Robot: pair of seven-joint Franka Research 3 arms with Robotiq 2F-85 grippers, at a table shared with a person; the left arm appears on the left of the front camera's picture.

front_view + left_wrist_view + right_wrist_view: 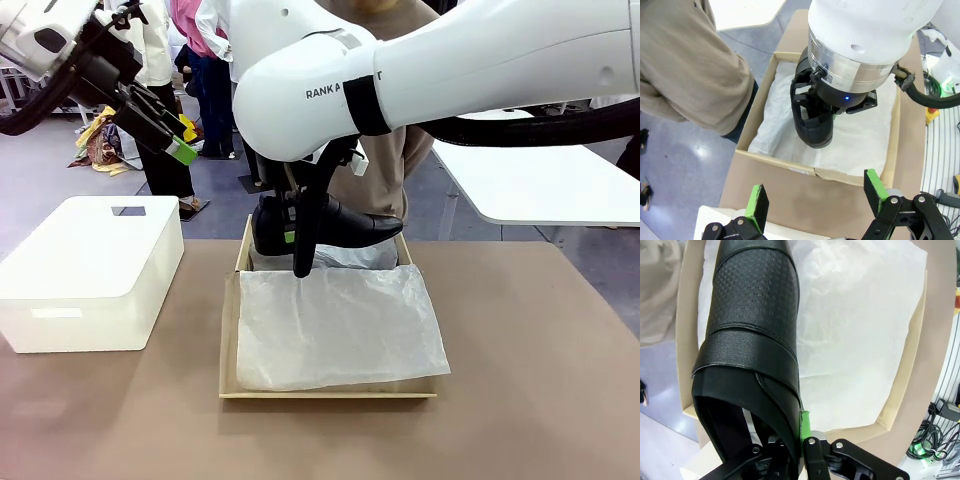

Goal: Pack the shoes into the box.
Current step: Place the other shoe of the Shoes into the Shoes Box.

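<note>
Right arm (480, 60) low over box (229, 340), shoe (345, 225) between fingers (302, 250)

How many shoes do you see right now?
1. A black dress shoe hangs in the right gripper over the far end of the cardboard box; another may lie hidden under the tissue paper.

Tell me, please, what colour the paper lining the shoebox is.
White tissue paper; clearest in front view.

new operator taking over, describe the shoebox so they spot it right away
Start at the brown table: in its middle, under the right pincer gripping a black dress shoe, lies the open cardboard shoebox. Unlike the white plastic bin to its left, it is tan and lined with white tissue paper.
</note>
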